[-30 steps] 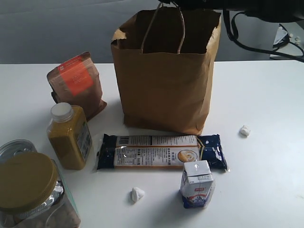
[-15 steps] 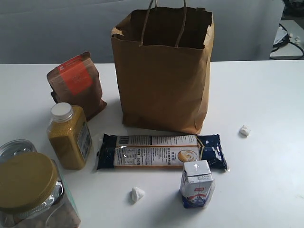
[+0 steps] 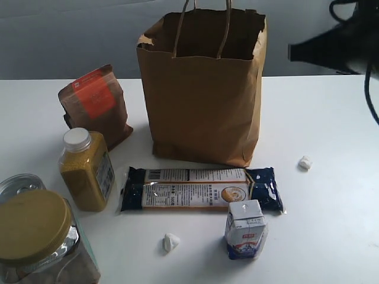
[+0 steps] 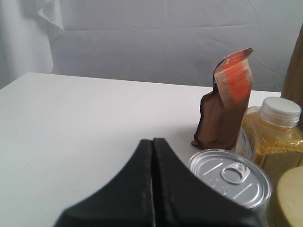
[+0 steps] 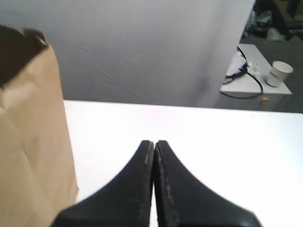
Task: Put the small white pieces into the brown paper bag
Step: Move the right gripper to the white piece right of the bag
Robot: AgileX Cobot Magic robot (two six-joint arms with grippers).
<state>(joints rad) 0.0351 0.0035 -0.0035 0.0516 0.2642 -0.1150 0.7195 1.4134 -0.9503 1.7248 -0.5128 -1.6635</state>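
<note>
Exterior view shows a white worktop (image 3: 331,118) with a tall brown paper bag (image 3: 201,100) standing at the back, its top open and its handles up. Two small white pieces lie on the worktop, outside the bag. One (image 3: 171,242) is near the front, just beside a little white and blue carton (image 3: 244,229). The other one (image 3: 305,163) is off to the right of the bag, with bare worktop all around it. A long dark blue pack (image 3: 198,189) lies flat in front of the bag, between the bag and the carton. On the left stand a brown pouch with an orange label (image 3: 95,106), a yellow jar with a white lid (image 3: 86,171), a big jar with a gold lid (image 3: 35,236) and a tin can (image 3: 18,183). The dark right arm (image 3: 325,46) hangs high at the right, up near the top of the bag and apart from it.

In the left wrist view the left fingers (image 4: 135,189) are pressed tight together with nothing between them. They are held well above the worktop, and the pouch and yellow jar stand past them.

In the right wrist view the right fingers (image 5: 132,189) are pressed tight together too and hold nothing. The bag is just beside them
</note>
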